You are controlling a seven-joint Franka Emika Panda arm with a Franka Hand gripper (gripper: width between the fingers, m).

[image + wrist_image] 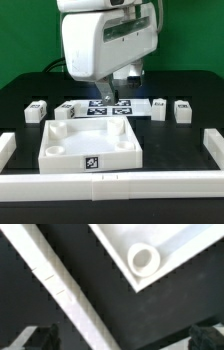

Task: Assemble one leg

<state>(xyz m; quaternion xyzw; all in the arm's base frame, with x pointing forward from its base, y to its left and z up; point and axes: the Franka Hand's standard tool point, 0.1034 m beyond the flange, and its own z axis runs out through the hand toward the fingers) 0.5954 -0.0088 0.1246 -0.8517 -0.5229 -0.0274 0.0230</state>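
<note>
So, nearest the camera in the exterior view was the white front rail (110, 184). Right behind it sat the big tray-like part (60, 155) on the black surface (170, 140).

Past the tray there was a row running across. The marker board (100, 110) was in the middle, with the hand (108, 98) hanging high above the table, nearer the camera, around the tray. From the middle of the row, one leg (158, 107) stood at about 3 o'clock, near it but clearly apart. A second leg (182, 108) was further out the same way. At 9 o'clock was what looked like a third leg (68, 108), then a fourth leg (36, 110) beyond it.

My read is that whichever one gets picked, the reach is back toward that row and sideways, as well as down.

Each leg was a small white blocky peg with a black-and-white tag on its face. The 3 o'clock ones looked a bit taller than wide, so probably upright, but they're honestly too small to call the long axis.

In the wrist view the fingertips (40, 336) were spread wide with nothing between them, so the hand was released and empty. That view only showed a tray corner with its round recess (145, 259) and a rail strip (60, 286), no leg at all. Behind everything was the bulky white arm (100, 40).
</note>
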